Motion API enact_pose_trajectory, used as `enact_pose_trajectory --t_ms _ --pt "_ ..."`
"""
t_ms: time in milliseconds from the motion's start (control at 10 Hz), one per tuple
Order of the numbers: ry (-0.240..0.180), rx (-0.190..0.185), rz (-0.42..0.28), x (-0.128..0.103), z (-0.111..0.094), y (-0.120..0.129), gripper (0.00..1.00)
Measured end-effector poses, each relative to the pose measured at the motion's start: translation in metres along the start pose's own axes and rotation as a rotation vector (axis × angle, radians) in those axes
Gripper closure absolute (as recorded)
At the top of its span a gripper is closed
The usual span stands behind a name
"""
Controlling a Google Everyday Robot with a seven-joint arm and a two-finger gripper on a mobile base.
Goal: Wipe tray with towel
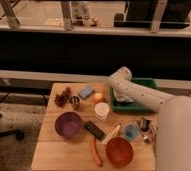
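A green tray (145,86) sits at the back right of the wooden table. A white towel (124,96) lies bunched in the tray's left part. My white arm reaches in from the lower right and bends down over the tray. My gripper (120,93) points down onto the towel at the tray's left side and is mostly hidden by the wrist and the cloth.
On the table (49,150) are a purple bowl (69,124), an orange bowl (120,151), a white cup (102,110), an orange fruit (98,97), a blue sponge (86,92), a pinecone (63,97), a black block (94,130), a small blue cup (131,132) and utensils (146,129).
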Motion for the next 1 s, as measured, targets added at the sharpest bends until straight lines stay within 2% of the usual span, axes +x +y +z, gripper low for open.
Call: enact_pose_trajectory --t_ms 300,500,800,1000 --pt "-0.017 0.011 0.002 -0.003 -0.003 -0.004 1.0" --pt "-0.045 0.016 0.024 0.0 -0.007 -0.012 1.0" --pt "-0.074 0.025 0.068 0.014 -0.012 -0.032 1.0" --pt "-0.072 0.027 0.094 0.034 -0.009 -0.045 1.0"
